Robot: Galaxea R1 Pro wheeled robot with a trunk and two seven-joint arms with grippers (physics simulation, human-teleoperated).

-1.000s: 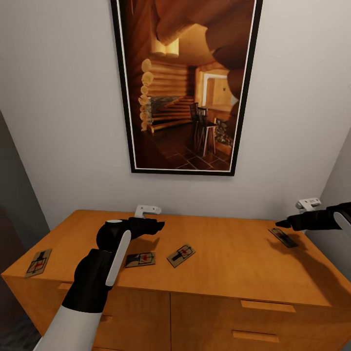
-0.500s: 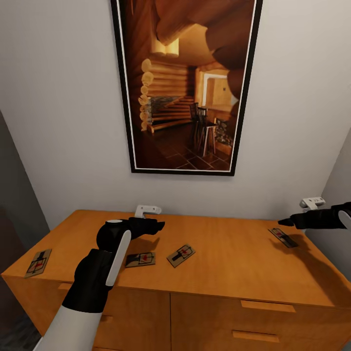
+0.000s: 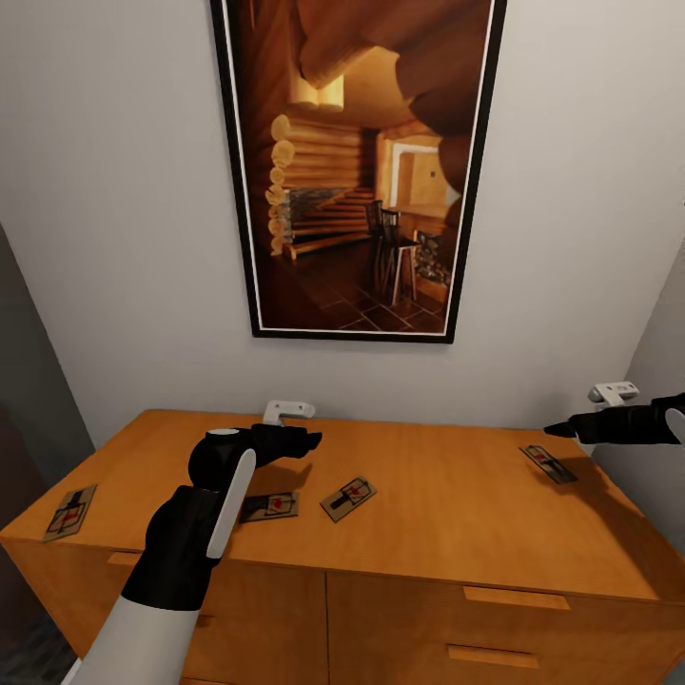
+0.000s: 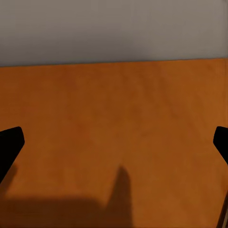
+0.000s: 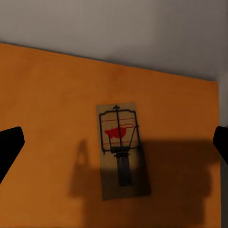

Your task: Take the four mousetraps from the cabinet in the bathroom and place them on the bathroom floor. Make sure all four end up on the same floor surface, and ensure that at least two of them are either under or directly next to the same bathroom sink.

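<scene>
Head view first, nearest things: left arm raised over the front of the orange cabinet [image 3: 428, 495], left gripper [image 3: 303, 440] dark and hovering above the top, off the wood. Just in front of it, partly hidden by the forearm, one mousetrap [image 3: 271, 505]; just beside that, a second mousetrap [image 3: 347, 498], turned at an angle. Well apart at the left edge, a third mousetrap [image 3: 68, 512], close to the corner. Far right, near the back corner, a fourth mousetrap [image 3: 549, 463], with the right gripper [image 3: 561, 430] poised above it, clear of the board. Behind all, a framed cabin picture [image 3: 357, 166] on the pale wall.

Left wrist view: bare wood and shadow, fingertips [image 4: 10, 145] at both edges, jaws spread wide, nothing between them. Right wrist view: right gripper [image 5: 114, 142] likewise spread wide, fingertips [image 5: 9, 145] at the frame's edges, the fourth trap lying flat between them, long side running away from the camera.

Likely risks, judged from this: thin flat boards flush on wood, so closing jaws may skate over the top or shove the trap toward the wall or off the right edge. Descent too deep would jam fingertips into the cabinet top. Left-corner trap easily knocked to the floor by a careless reach. Only a small patch of floor and no sink in sight, so carrying and placement still ahead.
</scene>
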